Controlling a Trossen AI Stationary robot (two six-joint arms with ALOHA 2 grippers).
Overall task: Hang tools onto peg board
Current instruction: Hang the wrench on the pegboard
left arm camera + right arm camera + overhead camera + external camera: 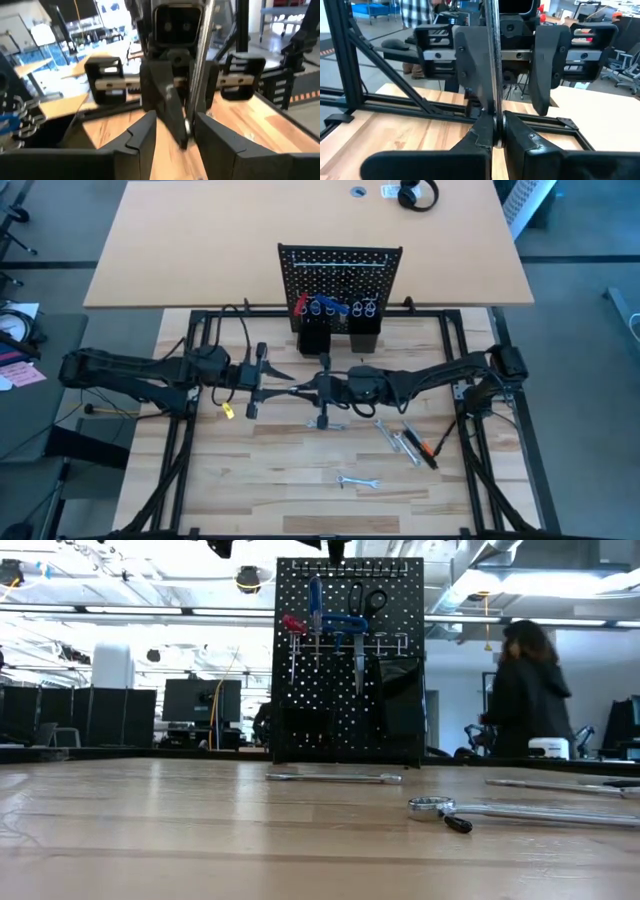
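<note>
Above the middle of the table my two grippers face each other, both pointing level. My right gripper (496, 132) (303, 388) is shut on a silver wrench (492, 60) (200, 75) that stands nearly upright. My left gripper (172, 132) (507, 75) is open, with one finger on either side of the wrench. The wrench stands close to one of these fingers, and I cannot tell whether they touch. The black peg board (340, 275) (350, 660) stands at the far edge. Red- and blue-handled tools and black scissors hang on its hooks. My right gripper pinches the wrench's thin shaft (493, 107) between its two fingers. The fingers come level from the table's right side and lie across the shaft. The wrench is lifted clear of the table, nearly upright, and most of its visible length rises above the fingers.
Loose wrenches lie on the table (260, 480) at the near right (358, 480) (395, 435), with an orange-and-black tool (430, 452) beside them. Another wrench (335, 425) (335, 777) lies under the arms. Two black cups (313, 338) stand at the board's base. A person (525, 690) stands beyond the table.
</note>
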